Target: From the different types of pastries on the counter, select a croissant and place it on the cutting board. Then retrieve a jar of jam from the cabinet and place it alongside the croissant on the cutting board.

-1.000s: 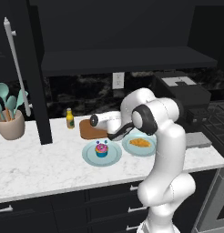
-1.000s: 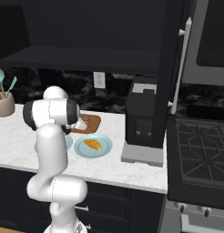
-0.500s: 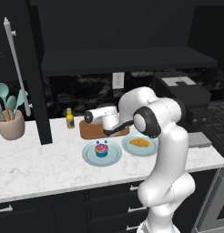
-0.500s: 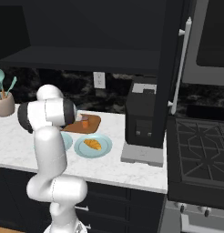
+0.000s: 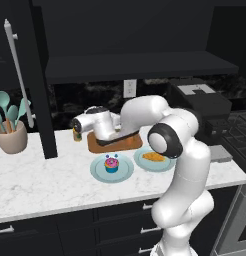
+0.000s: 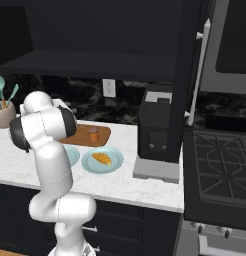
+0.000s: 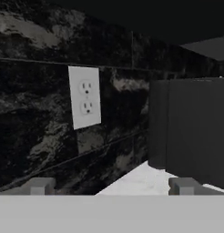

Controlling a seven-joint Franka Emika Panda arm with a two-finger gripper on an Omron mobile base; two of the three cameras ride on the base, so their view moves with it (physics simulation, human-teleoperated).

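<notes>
A: What's the biggest thing here?

B: The counter [image 5: 40, 185], white marble with grey veins over black drawers, with the black cabinet [image 5: 130, 65] and its wide dark shelf above it. The white arm [image 5: 180, 165] bends from the lower right of the left base view over toward the back wall.

A: And the cutting board?

B: The cutting board [image 6: 80, 136] lies flat at the back of the counter, near the dark backsplash. In the right base view the jar of jam [image 6: 93, 134] stands upright on it, toward its right end.

A: Where's the croissant?

B: The croissant [image 6: 101, 158] lies on a pale blue plate [image 6: 115, 160], just in front of the board, not on it. A 2nd plate [image 5: 97, 171] to its left carries the pink-frosted cupcake [image 5: 111, 164].

A: The gripper?

B: The gripper [image 7: 111, 185] is spread wide with nothing between its fingertips [image 7: 184, 184]. The hand view looks at the backsplash and a white wall outlet [image 7: 85, 96], with a dark appliance [image 7: 191, 127] to the right.

A: Anything else?

B: A yellow bottle [image 5: 76, 135] stands left of the board, and a beige pot of teal utensils [image 5: 10, 135] sits at the far left.
</notes>
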